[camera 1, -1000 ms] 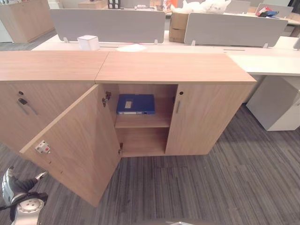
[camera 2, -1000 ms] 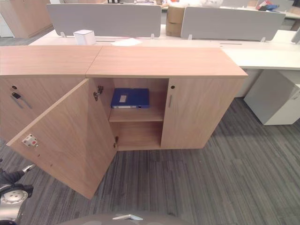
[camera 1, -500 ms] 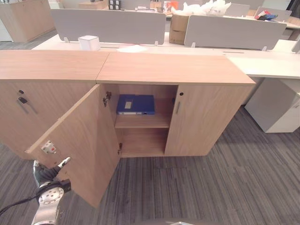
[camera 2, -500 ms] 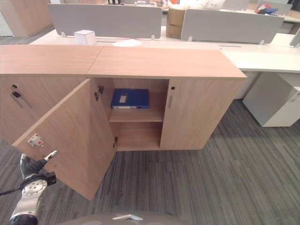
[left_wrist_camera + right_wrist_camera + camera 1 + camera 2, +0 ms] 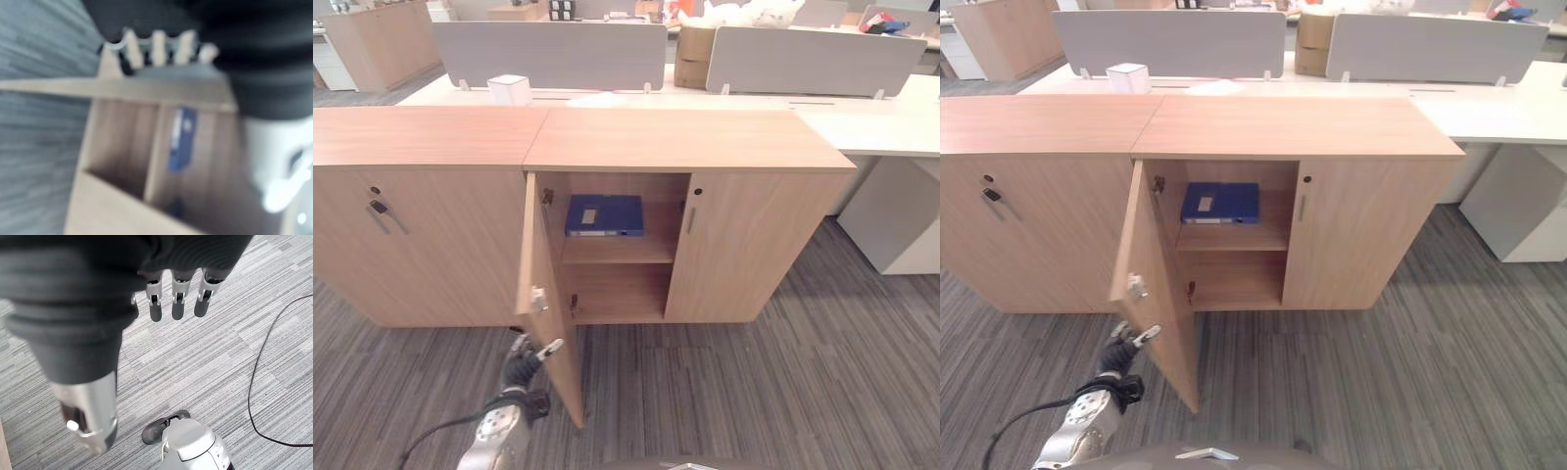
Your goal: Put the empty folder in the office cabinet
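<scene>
Okay, your left hand [image 5: 522, 354] has its fingers [image 5: 1141, 336] straight and spread, tips on or right at the outer face of the open cabinet door [image 5: 551, 323], high on the panel, below the small latch fitting [image 5: 537, 300]; actual contact is hard to call. From the left wrist view you see those fingers against the door's edge, with the shelves beyond. That door stands out roughly square to the office cabinet [image 5: 685, 142] front. Inside, the blue folder [image 5: 604, 214] lies flat on the upper shelf [image 5: 617, 253], spine label facing out; neither hand holds it. Your right hand [image 5: 166, 289] hangs relaxed over the grey carpet [image 5: 205, 362], fingers straight, gripping nothing. Beyond the cabinet top you have a white box [image 5: 510, 89] on the desk by the grey dividers [image 5: 551, 55].
</scene>
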### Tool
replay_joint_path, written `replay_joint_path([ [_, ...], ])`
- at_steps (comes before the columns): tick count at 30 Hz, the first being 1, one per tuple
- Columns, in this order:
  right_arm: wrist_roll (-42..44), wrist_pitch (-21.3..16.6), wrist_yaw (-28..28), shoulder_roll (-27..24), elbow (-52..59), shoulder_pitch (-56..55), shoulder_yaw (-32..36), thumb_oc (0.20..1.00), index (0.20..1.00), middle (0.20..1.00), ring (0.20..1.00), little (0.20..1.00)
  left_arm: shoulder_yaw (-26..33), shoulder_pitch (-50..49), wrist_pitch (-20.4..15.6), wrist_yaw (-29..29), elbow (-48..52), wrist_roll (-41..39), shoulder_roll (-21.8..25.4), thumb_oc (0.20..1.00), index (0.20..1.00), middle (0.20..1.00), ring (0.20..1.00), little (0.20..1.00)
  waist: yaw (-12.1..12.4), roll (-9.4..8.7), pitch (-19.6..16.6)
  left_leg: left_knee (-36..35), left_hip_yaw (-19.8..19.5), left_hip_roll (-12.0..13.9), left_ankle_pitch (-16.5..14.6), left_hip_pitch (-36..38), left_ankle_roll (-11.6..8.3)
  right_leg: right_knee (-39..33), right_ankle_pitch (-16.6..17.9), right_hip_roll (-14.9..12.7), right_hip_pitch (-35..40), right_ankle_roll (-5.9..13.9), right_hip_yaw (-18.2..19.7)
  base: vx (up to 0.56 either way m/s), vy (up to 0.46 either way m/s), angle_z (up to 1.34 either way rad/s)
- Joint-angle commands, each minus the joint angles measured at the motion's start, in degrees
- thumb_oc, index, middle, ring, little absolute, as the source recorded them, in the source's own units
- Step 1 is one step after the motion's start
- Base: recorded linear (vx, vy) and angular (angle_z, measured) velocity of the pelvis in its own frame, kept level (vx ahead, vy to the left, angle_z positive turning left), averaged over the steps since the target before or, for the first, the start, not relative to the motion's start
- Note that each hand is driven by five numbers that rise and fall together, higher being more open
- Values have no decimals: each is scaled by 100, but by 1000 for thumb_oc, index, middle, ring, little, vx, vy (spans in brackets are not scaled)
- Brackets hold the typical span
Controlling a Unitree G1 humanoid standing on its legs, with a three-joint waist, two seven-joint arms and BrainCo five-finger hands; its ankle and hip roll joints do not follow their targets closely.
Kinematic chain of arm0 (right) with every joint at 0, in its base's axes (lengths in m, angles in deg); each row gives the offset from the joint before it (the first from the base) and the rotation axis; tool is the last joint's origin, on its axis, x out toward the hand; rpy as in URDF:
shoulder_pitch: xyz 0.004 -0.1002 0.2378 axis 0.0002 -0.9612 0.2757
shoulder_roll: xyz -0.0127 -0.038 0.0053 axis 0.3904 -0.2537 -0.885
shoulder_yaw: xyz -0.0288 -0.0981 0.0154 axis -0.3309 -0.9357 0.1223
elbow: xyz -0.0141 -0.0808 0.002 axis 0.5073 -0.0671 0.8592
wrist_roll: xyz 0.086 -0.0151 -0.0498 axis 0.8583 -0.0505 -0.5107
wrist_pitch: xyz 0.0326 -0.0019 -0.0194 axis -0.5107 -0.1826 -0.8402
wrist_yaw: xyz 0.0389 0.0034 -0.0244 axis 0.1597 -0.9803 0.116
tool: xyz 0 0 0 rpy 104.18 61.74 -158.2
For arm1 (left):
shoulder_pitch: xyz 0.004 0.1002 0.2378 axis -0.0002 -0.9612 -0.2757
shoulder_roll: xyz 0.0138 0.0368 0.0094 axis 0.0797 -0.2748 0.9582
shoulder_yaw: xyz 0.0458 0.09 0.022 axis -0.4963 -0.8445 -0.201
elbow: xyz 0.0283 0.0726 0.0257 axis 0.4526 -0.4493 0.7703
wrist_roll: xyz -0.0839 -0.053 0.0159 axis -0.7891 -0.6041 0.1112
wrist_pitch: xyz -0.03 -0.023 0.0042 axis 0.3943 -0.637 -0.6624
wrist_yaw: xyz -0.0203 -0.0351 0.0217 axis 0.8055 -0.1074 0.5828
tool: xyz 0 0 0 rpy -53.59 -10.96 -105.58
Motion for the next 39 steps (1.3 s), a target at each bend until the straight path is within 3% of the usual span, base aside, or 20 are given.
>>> replay_joint_path([
  [1, 111, -38, 202, 28, -352, 402, -195, 1000, 1000, 1000, 1000, 1000, 20, 363, -54, -311, 383, -218, -264, 1000, 1000, 1000, 1000, 1000, -257, 52, 115, 15, -77, 52, -370, 4, 69, 329, -345, -204, 186, 277, 84, -4, -4, -5],
  [7, 137, -45, 259, 88, -330, 399, -246, 1000, 1000, 1000, 1000, 1000, 72, 277, 40, -304, -274, 36, -196, 1000, 1000, 1000, 1000, 1000, -236, 62, 119, 15, -70, 55, -372, 2, 65, 331, -340, -190, 171, 267, 61, 2, -1, -4],
  [11, -31, 13, 244, -4, -393, 494, -289, 1000, 1000, 1000, 1000, 1000, 494, 711, 238, 15, -3487, 1775, -228, 1000, 1000, 1000, 1000, 1000, -223, 110, 115, 15, -84, 56, -356, 15, 60, 335, -366, -167, 183, 244, 35, 0, -1, -1],
  [13, -82, 58, 233, -44, -433, 585, -316, 1000, 1000, 1000, 1000, 1000, 991, 936, 381, 233, -5238, 1945, -338, 1000, 1000, 1000, 1000, 1000, -220, 117, 74, 15, -86, 71, -318, -4, 52, 338, -389, -159, 163, 217, 43, 8, 7, -7],
  [15, -112, 118, 191, -61, -467, 648, -317, 1000, 1000, 1000, 1000, 1000, 1630, 911, 575, 427, -6282, 1985, -306, 1000, 1000, 1000, 1000, 1000, -183, 115, 20, 15, -105, 86, -298, 0, 40, 332, -448, -149, 177, 187, 37, 12, 6, 2],
  [17, -138, 142, 185, -66, -482, 663, -346, 1000, 1000, 1000, 1000, 1000, 1853, 817, 622, 500, -6657, 2167, -259, 1000, 1000, 1000, 1000, 1000, -140, 113, -7, 15, -127, 93, -300, 21, 30, 317, -478, -150, 223, 166, 4, 35, 17, 3],
  [21, -191, 122, 174, -89, -446, 668, -418, 1000, 1000, 1000, 1000, 1000, 1901, 689, 606, 387, -6758, 2260, -273, 1000, 1000, 1000, 1000, 1000, -77, 112, 2, 15, -169, 98, -292, 31, 21, 293, -485, -153, 270, 158, -59, 15, 9, 12],
  [31, -270, 109, 302, 63, -438, 715, -528, 1000, 1000, 1000, 1000, 1000, 2392, 818, 567, 706, -6771, 990, -656, 1000, 1000, 1000, 1000, 1000, 36, 62, -12, 15, -285, 73, -297, 15, 24, 242, -508, -182, 347, 169, -190, -2, 0, 4],
  [34, -582, 133, 406, 91, -411, 779, -753, 1000, 1000, 1000, 1000, 1000, 1853, 960, 559, 703, -6665, 1611, -717, 1000, 1000, 1000, 1000, 1000, 34, 54, -16, 15, -305, 83, -277, -14, 25, 262, -501, -177, 316, 160, -187, -21, -12, 6],
  [39, -956, 140, 416, 68, -346, 813, -1016, 1000, 1000, 1000, 1000, 1000, 1750, 992, 569, 552, -6664, 1726, -656, 1000, 1000, 1000, 1000, 1000, 53, 44, -22, 15, -302, 95, -270, -11, 18, 266, -510, -163, 313, 151, -187, -12, -10, 6],
])
